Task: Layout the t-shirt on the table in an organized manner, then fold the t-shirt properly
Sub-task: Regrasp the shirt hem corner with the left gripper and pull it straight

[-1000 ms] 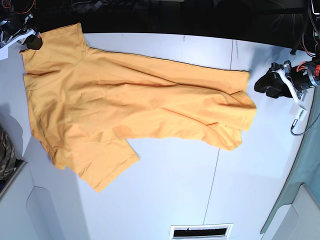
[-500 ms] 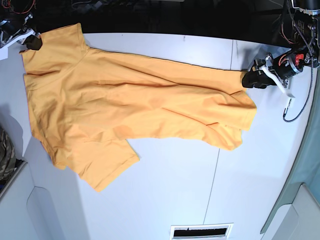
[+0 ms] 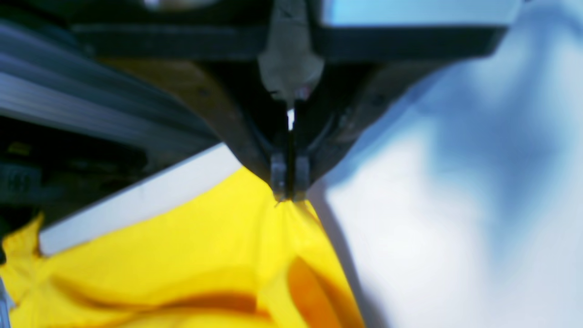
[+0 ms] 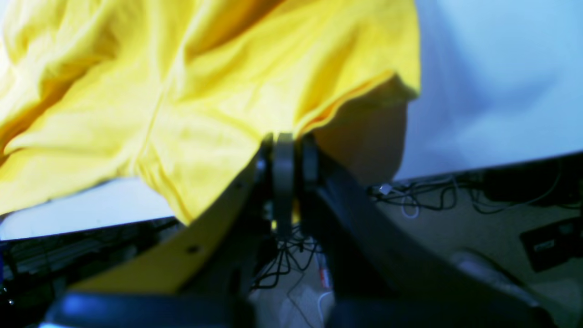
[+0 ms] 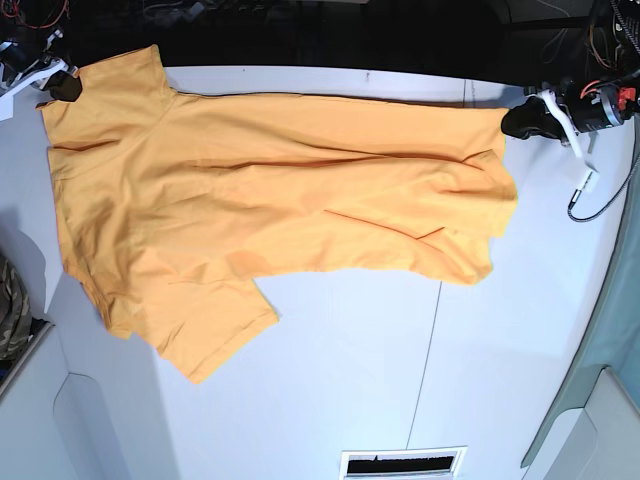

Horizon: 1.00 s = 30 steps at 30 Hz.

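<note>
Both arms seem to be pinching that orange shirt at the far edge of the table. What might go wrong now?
The left end effector pinches only a small tip of the shirt, so the cloth may slip out if pulled. The right end effector grips a corner near the table edge, so that part could slide off. The lower sleeve lies folded and may stay creased.

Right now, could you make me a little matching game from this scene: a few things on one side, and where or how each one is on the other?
Things:
1. left gripper
2. right gripper
3. t-shirt
4. table

Descriptions:
A. white, with a thin dark seam line
B. orange-yellow, spread across the far half of the tabletop
C. shut on a shirt corner at the base view's far right
D. shut on a shirt corner at the base view's far left

Pairs: 1-C, 2-D, 3-B, 4-A
</note>
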Available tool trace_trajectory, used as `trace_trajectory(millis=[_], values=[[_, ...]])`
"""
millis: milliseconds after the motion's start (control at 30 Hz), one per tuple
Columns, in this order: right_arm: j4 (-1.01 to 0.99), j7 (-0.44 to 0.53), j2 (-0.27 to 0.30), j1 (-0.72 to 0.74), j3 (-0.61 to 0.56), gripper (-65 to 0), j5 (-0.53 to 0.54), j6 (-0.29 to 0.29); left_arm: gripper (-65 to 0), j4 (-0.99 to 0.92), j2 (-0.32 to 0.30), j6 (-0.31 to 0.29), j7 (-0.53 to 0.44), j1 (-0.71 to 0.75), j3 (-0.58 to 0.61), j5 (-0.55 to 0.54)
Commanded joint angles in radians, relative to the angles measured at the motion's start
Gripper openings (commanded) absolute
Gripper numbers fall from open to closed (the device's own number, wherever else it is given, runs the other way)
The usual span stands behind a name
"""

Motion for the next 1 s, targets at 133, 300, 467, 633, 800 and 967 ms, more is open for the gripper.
trace_trajectory(millis=[133, 300, 467, 633, 800, 967], values=[[0.015, 0.015, 0.028, -0.003, 0.009, -65.0, 0.026, 0.004, -65.0, 0.181, -0.066, -0.012, 0.039, 0.113, -0.077, -0.062], [0.015, 0.015, 0.027, -0.003, 0.009, -65.0, 0.026, 0.004, -65.0, 0.268, -0.071, -0.012, 0.089, 0.195, -0.084, -0.093], [0.015, 0.016, 0.028, -0.002, 0.009, -65.0, 0.026, 0.004, -61.7, 0.268, -0.071, -0.012, 0.089, 0.227, -0.084, -0.097], [0.015, 0.016, 0.028, -0.002, 0.009, -65.0, 0.026, 0.004, -40.4, 0.269, -0.071, -0.012, 0.088, 0.219, -0.084, -0.097], [0.015, -0.008, 0.028, -0.004, 0.01, -65.0, 0.023, 0.004, -40.5, 0.285, -0.07, -0.012, 0.042, 0.163, -0.126, -0.097], [0.046, -0.047, 0.034, -0.057, 0.049, -65.0, 0.068, 0.005, -40.5, 0.293, -0.07, -0.012, -0.052, 0.057, -0.149, -0.08]])
